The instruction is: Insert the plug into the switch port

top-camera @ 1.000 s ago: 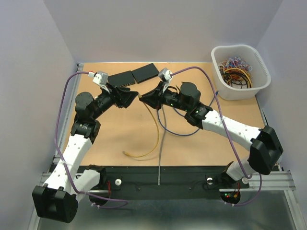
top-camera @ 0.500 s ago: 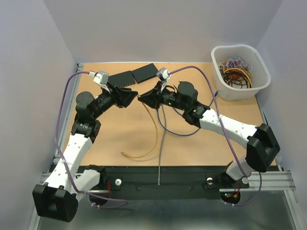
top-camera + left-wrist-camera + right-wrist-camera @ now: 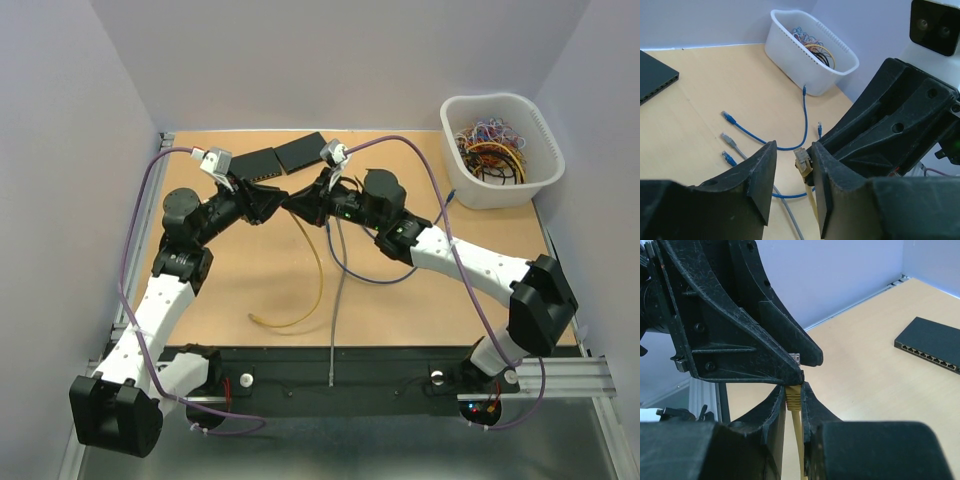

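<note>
- Yellow in colour, the cable point(image 3: 318, 280) runs up the table point(image 3: 230, 290) in the top view to where the left hand point(image 3: 283, 203) and right hand point(image 3: 299, 205) meet nose to nose. They are raised just in front of the two black switches point(image 3: 265, 163) at the far edge. No port holds a plug.
- In the left wrist view, the plug point(image 3: 802, 161) hangs between the left hand's fingers point(image 3: 762, 175), which stand partly apart around it. One finger seems to touch it, though I cannot be sure.
- In the right wrist view, the right hand is clamped on the cable just behind the plug. One of the switches lies well apart beyond.
- My reading is a mid-air handover, with carrying, aligning and inserting all left to do.
</note>
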`<state>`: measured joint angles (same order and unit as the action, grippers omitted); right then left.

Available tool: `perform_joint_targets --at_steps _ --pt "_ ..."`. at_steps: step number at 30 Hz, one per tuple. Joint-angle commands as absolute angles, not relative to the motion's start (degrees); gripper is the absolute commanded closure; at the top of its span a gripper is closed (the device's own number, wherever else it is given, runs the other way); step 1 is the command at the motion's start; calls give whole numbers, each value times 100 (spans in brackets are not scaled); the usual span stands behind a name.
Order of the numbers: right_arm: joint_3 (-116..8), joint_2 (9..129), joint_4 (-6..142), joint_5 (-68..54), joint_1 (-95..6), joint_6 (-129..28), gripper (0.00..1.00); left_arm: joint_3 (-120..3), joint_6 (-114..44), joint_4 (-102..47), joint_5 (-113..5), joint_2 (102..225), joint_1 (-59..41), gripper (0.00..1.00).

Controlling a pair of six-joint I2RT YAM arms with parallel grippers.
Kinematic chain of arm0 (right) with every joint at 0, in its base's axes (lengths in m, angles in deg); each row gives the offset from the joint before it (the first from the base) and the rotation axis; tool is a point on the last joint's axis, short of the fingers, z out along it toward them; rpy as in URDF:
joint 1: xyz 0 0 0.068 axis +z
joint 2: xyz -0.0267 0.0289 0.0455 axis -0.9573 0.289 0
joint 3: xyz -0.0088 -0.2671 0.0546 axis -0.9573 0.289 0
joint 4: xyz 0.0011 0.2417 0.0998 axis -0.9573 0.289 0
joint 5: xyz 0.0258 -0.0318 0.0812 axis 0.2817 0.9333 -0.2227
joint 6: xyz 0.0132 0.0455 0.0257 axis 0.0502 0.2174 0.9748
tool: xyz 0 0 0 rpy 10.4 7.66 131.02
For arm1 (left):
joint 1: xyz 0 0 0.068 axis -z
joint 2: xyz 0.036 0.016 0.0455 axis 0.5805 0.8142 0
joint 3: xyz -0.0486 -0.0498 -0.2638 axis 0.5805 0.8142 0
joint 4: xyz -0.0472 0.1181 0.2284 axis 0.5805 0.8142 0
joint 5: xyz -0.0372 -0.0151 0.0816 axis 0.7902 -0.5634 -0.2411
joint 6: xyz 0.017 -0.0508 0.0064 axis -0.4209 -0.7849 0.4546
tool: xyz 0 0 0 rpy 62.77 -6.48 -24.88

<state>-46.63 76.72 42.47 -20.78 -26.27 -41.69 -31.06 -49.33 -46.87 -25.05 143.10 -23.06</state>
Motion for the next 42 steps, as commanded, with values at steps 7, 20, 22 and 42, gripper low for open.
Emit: perform_joint_targets --at_steps 7,20,22,42 --pt "-4971 7604 3762 -2025 -2478 -4138 99 -3293 -4812 -4674 -2664 14305 -2257 92" --pt "-4311 6821 4210 -443 -2478 -4578 41 -3399 -4733 -4330 -3156 14270 -2257 100" --pt "-4355 6865 4394 -442 -2478 -4595 42 -3425 -4733 -4295 -3200 14270 -2257 100" --pt "-5180 7893 4580 -1321 -2478 -4279 64 -3417 -4724 -4242 -3306 14235 -2257 100"
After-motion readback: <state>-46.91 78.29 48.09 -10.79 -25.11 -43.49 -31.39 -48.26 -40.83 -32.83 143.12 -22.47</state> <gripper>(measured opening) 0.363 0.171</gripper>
